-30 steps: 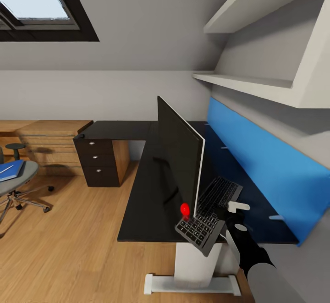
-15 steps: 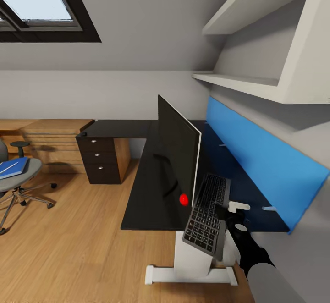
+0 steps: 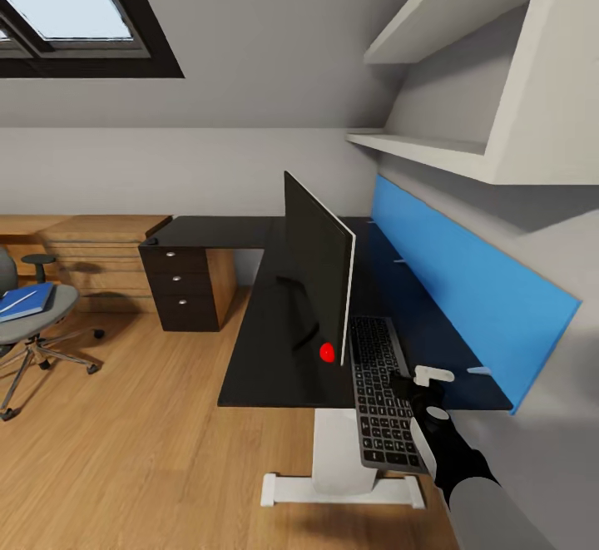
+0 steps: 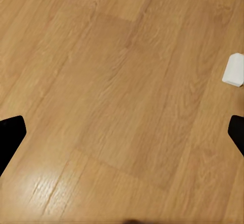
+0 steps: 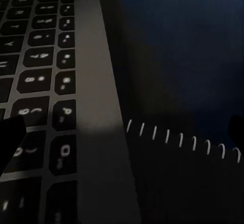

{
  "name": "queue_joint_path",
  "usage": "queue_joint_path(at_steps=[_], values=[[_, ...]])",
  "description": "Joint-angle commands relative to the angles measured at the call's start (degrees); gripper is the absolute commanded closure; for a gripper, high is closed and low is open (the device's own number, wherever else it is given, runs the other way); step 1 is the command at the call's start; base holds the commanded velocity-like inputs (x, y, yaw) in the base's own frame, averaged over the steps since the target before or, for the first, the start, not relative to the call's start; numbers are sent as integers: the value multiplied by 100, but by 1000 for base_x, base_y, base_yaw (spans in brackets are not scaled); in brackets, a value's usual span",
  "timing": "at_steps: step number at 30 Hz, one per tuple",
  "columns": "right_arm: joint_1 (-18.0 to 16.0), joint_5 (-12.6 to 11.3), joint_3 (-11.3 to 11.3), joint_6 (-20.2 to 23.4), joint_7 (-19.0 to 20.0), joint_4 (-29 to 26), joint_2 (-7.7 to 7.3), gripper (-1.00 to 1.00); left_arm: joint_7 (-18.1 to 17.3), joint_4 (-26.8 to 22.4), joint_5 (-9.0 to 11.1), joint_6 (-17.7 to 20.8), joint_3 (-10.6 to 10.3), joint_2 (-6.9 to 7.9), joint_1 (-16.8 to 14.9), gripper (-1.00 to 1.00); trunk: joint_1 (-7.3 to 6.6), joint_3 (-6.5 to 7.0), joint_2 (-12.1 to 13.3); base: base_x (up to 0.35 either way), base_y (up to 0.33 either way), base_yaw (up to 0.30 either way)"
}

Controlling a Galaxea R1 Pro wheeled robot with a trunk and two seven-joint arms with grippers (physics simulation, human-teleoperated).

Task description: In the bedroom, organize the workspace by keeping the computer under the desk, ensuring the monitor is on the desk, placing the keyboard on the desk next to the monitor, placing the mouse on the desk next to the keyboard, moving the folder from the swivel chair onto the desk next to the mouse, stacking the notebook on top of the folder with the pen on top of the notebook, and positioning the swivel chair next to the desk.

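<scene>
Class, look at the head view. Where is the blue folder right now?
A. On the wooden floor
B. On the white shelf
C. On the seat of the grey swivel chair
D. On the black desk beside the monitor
C: the blue folder lies on the seat of the grey swivel chair, well away from the desk.

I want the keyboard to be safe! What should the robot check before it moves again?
1. Keyboard fully on the desk: not ok, its near end sticks out past the desk edge.
2. Keyboard next to the monitor: ok, it lies right beside the screen.
3. Right gripper holding the keyboard: cannot tell, its jaws sit at the keyboard's edge.
4. Monitor upright on the desk: ok.
5. Folder moved to the desk: not ok, it lies on the swivel chair.
</scene>
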Motion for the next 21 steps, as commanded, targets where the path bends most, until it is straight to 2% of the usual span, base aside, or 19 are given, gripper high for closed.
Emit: queue_joint_path(at_steps=[1, 21], values=[[-1, 40, -35, -3, -3, 67, 10, -100, 36, 0, 60, -34, -37, 7, -4, -100, 0, -7, -2, -5, -3, 0], [-1, 13, -35, -11, -18, -3, 42, -100, 36, 1, 60, -34, -37, 13, -6, -100, 0, -7, -2, 0, 0, 0]])
